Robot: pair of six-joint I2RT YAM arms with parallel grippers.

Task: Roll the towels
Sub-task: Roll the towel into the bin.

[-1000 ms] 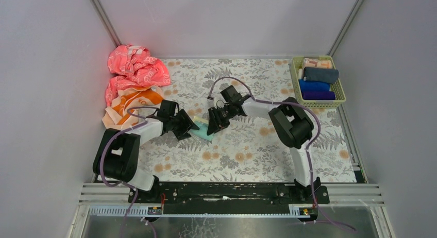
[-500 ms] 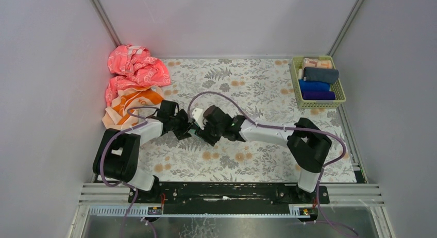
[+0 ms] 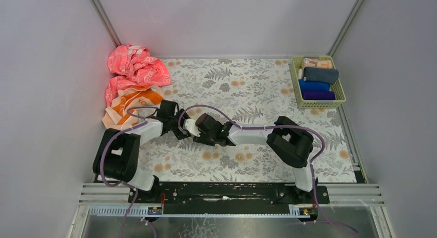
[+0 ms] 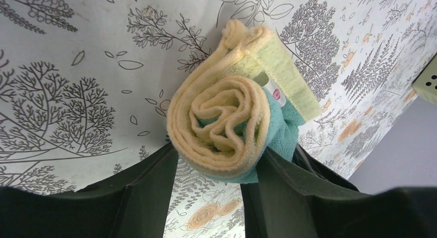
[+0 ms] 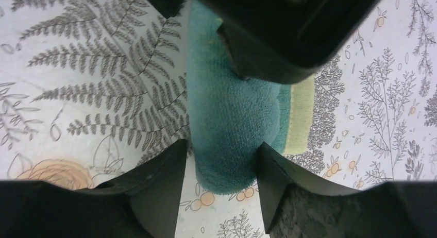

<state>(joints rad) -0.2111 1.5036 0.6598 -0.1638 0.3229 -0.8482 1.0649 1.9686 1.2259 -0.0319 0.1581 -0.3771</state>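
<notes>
Teal towel (image 5: 221,124), cream on its inner face, is rolled into a tight spiral and held low over the floral worktop (image 3: 247,83), left of centre. Contact with the surface cannot be told. Left arm (image 3: 147,129) is folded low, elbow near its base, forearm angled forward-right. Left jaws are clamped on one end of the roll, one finger pressed to each side. Right arm (image 3: 252,132) is stretched low and leftward across the worktop, its wrist set nose to nose with the left wrist. Right jaws are half open, closing on the roll's other end, pile touched on both sides. Orange towel (image 3: 131,101) lies crumpled at the left wall, beside a pink cloth (image 3: 136,68). Rolled towels (image 3: 319,74) are stacked in a green basket (image 3: 295,81) at far right.
</notes>
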